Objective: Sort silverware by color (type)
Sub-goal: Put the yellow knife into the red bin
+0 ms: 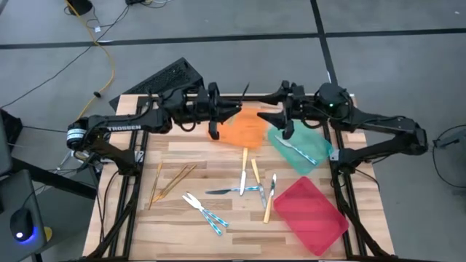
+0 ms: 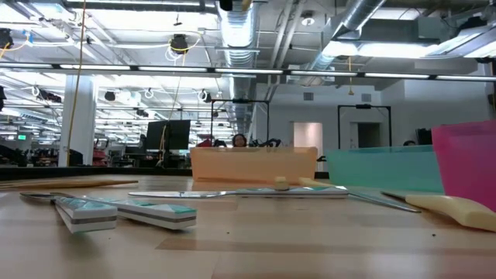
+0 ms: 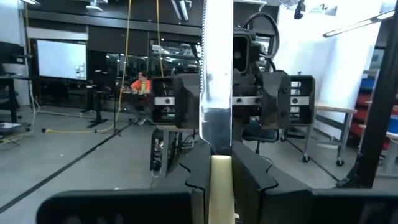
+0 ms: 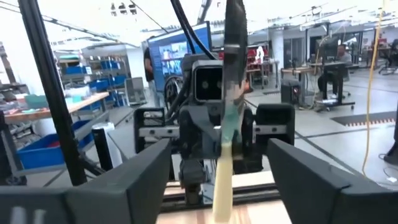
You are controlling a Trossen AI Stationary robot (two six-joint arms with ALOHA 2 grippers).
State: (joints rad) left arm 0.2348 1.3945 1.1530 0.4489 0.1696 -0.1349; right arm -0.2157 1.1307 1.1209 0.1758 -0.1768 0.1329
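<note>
Handover above orange tray (image 1: 244, 129): left hand (image 3: 221, 177) pinching knife (image 3: 216, 93); right hand (image 4: 221, 168) spread, clear. Next: right hand closes on it.

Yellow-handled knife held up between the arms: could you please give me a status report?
Left fingers shut on yellow-handled knife. Right fingers open either side of it, apart. Nothing in the way.
</note>
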